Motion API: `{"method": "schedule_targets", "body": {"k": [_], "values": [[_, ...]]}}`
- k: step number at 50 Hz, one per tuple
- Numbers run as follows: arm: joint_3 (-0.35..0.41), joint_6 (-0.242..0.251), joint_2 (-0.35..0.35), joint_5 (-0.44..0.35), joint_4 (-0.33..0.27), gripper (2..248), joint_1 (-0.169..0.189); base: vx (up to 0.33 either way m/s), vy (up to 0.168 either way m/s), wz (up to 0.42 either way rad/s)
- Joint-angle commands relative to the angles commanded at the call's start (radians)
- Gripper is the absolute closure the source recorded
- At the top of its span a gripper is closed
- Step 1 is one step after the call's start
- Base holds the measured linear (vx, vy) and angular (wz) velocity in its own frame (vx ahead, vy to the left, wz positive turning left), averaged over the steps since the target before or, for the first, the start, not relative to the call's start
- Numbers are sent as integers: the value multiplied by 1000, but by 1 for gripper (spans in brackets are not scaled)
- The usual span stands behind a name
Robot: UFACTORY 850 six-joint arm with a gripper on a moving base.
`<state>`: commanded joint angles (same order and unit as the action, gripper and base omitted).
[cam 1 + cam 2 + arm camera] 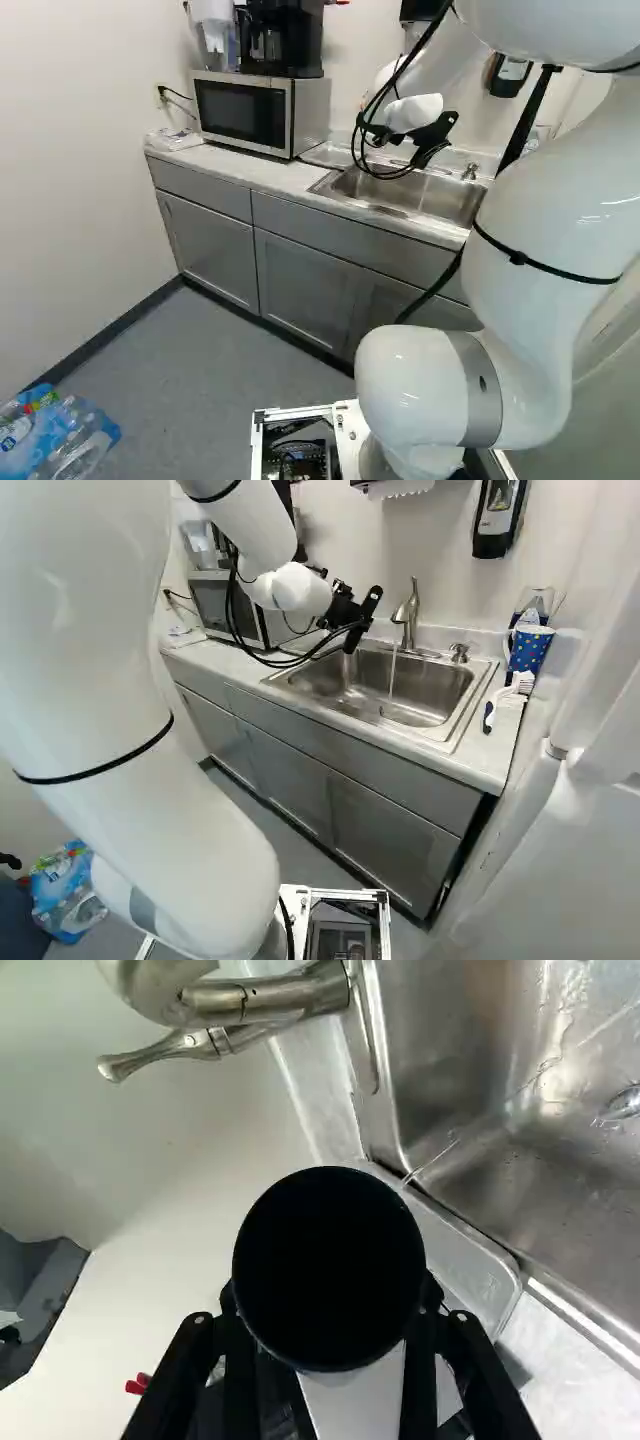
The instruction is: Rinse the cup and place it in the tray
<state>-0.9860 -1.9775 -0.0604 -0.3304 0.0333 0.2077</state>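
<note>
The cup (pixel 330 1260) sits between the gripper's (pixel 330 1300) two fingers, parted to its width and closed on its sides, presumably to leave its ends free for water. It hangs by the sink's (pixel 435 685) left end, left of the running tap (pixel 408 612), perhaps to drip beside what looks like the tray (pixel 465 1265); whether rinsing is done, I cannot tell.

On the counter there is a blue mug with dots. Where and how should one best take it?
Probably by the handle, coming from the sink side: the mug stands upright, its handle turned that way, while a white surface rises close on the other side.
</note>
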Motion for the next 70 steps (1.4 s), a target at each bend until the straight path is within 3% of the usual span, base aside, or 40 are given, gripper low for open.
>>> {"method": "schedule_targets", "body": {"k": [11, 17, 70], "values": [[0, 2, 0, 0, 0, 125, 0, 0, 0, 0], [0, 41, 0, 0, 0, 125, 0, 0, 0, 0], [0, 589, 0, 0, 0, 125, 0, 0, 0, 0]]}}
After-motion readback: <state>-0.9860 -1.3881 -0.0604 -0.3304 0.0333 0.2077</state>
